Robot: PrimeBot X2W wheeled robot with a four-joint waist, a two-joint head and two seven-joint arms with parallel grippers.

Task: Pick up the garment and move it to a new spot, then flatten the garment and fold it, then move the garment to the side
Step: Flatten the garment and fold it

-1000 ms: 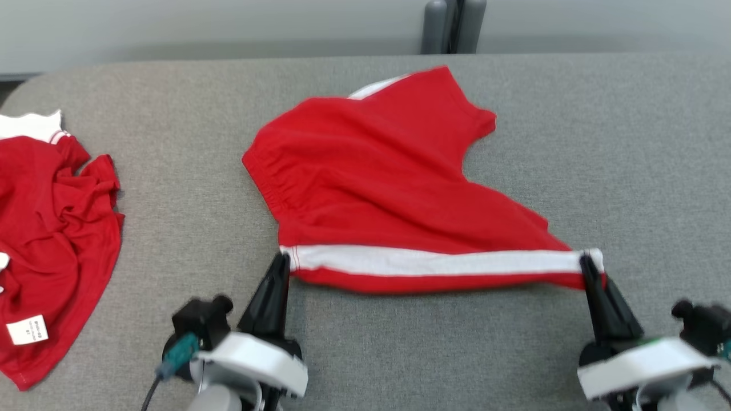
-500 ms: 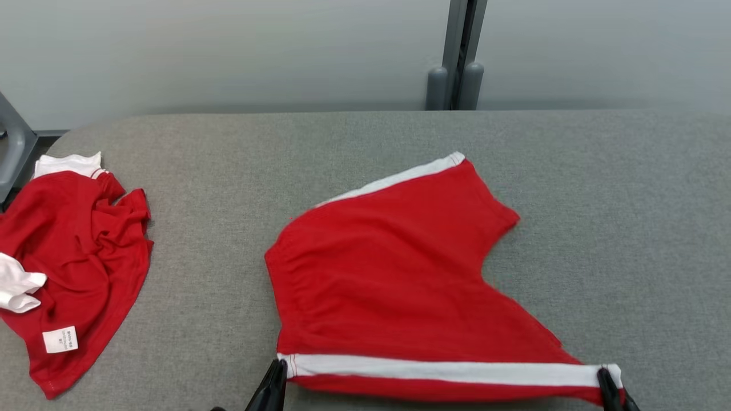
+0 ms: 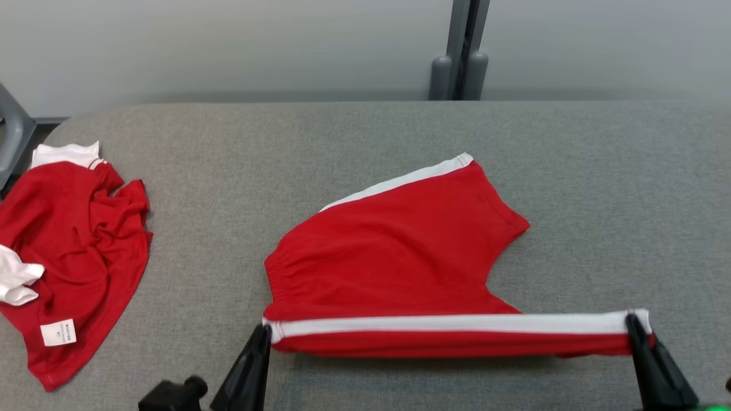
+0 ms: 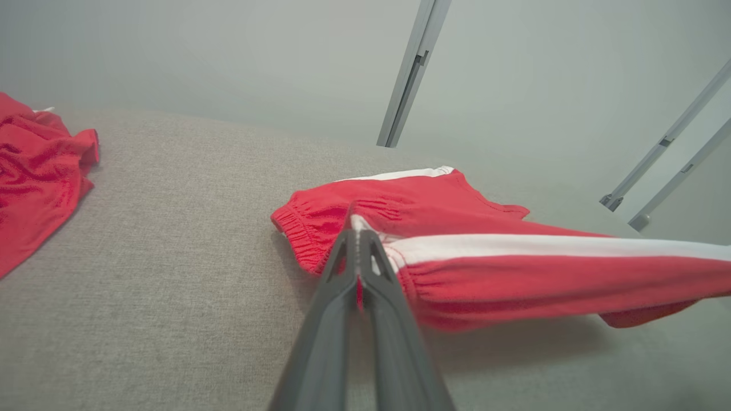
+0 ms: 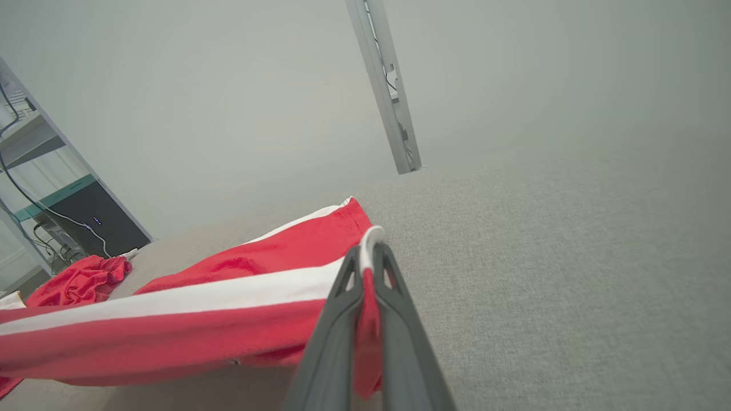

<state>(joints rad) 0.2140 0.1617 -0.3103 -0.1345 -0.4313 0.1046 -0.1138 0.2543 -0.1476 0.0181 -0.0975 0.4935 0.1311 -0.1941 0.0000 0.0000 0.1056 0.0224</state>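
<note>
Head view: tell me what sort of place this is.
Probably a robotics lab or test bay, not a home: a grey fabric-covered table bearing red shorts and a crumpled red garment, plain pale partition panels with a metal post, and, in the right wrist view, shelving with cables.

L tool (image 3: pixel 265 331), R tool (image 3: pixel 630 318) well apart, both pinching garment (image 3: pixel 400 257) edge.

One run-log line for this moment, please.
left gripper: shut on shorts, waistband end | right gripper: shut on leg end | striped edge: lifted, taut | rest: on table | other red garment: crumpled, left
</note>
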